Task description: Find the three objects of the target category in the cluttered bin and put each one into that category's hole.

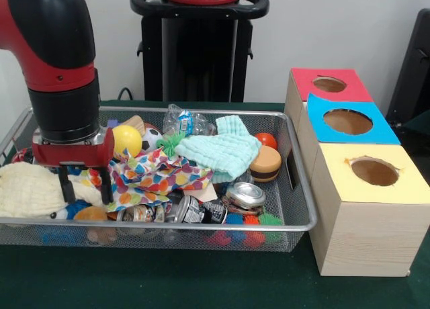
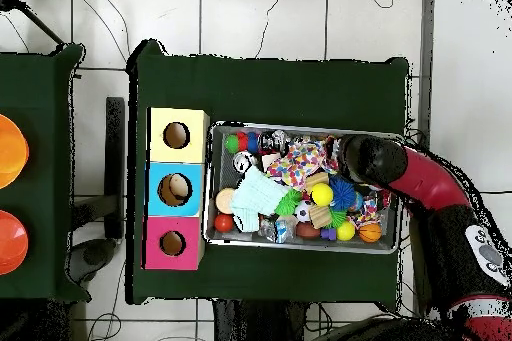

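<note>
A robotics lab set up for a sorting trial

A red and black robot arm (image 1: 57, 60) is mounted on a black pedestal (image 1: 199, 43) at a table (image 1: 168, 282) draped in dark green cloth, against a plain white wall. A wire-mesh bin (image 1: 201, 225) crammed with toys and a pale wood box (image 1: 363, 222) with holes ringed in red, blue and yellow card are laid out as test props. Loose cables (image 2: 270, 12) are seen trailing over a pale tiled floor (image 2: 260, 22).
</note>
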Robot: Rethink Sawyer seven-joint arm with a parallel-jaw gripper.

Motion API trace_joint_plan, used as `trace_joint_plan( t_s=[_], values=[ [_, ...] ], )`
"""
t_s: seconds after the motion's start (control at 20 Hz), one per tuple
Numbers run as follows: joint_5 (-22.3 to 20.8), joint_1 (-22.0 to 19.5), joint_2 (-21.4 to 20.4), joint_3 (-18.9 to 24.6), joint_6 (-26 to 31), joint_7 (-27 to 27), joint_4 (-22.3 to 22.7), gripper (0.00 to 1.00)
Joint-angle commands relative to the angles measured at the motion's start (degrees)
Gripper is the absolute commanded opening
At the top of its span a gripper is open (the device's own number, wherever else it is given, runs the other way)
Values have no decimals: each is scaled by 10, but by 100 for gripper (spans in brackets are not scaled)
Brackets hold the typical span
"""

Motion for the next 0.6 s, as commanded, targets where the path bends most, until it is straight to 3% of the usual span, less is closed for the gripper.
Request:
trace_joint_plan(
  t_s=[0.05,0.6],
  values=[
    [-25,-16,7,46,-21,-1,33,100],
    [-33,-10,22,43,-44,8,31,100]
  ],
)
